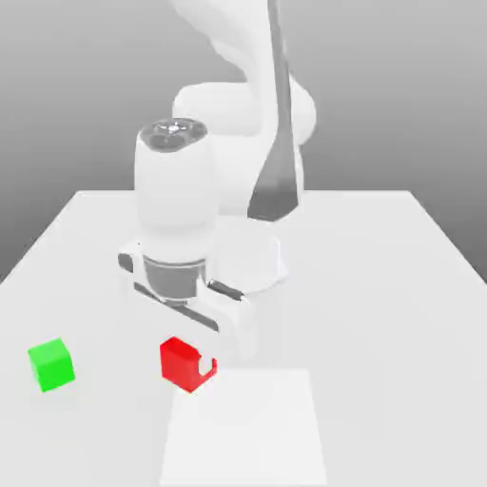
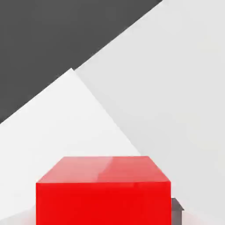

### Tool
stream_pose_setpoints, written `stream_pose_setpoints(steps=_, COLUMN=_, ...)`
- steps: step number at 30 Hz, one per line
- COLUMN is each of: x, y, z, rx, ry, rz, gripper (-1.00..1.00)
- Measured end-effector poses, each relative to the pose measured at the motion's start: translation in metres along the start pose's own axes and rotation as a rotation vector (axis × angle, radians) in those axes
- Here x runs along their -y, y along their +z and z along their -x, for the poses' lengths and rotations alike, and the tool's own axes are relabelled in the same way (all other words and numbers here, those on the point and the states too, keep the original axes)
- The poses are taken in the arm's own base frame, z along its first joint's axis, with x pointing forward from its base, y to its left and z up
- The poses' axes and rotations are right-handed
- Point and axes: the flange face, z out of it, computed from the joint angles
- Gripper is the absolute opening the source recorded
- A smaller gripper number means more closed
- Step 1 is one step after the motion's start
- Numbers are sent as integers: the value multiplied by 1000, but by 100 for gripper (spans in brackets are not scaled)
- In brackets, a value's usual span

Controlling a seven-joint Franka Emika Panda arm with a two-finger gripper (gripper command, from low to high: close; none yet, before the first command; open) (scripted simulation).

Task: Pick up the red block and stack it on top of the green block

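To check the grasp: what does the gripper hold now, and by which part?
The gripper holds the red block, clamped on two opposite side faces.

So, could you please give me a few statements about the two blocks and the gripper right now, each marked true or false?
1. The gripper is shut on the red block. True.
2. The red block already sits on top of the green block. False: the two are apart, and the green block stands alone on the table.
3. In the exterior view, the green block lies to the left of the red block. True.
4. The green block is held in the gripper. False: nothing touches it.
5. The hand view shows the red block up close. True.
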Motion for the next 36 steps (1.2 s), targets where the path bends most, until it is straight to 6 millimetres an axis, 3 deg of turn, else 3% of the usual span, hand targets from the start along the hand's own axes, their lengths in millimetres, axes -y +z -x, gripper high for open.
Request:
stream_pose_setpoints(steps=8, x=-65, y=-11, z=-111, rx=2, ry=-88, rz=5, gripper=-100)
stream_pose_setpoints(steps=14, x=-126, y=-14, z=-173, rx=10, ry=-125, rz=9, gripper=-100)
stream_pose_setpoints(steps=18, x=-130, y=-10, z=-181, rx=1, ry=-122, rz=4, gripper=-100)
stream_pose_setpoints(steps=22, x=-108, y=2, z=-167, rx=-2, ry=-182, rz=1, gripper=-100)
stream_pose_setpoints(steps=30, x=-114, y=45, z=-164, rx=9, ry=-176, rz=9, gripper=-100)
stream_pose_setpoints(steps=31, x=-115, y=50, z=-163, rx=12, ry=-175, rz=11, gripper=100)
stream_pose_setpoints(steps=36, x=-115, y=50, z=-163, rx=12, ry=-175, rz=11, gripper=100)
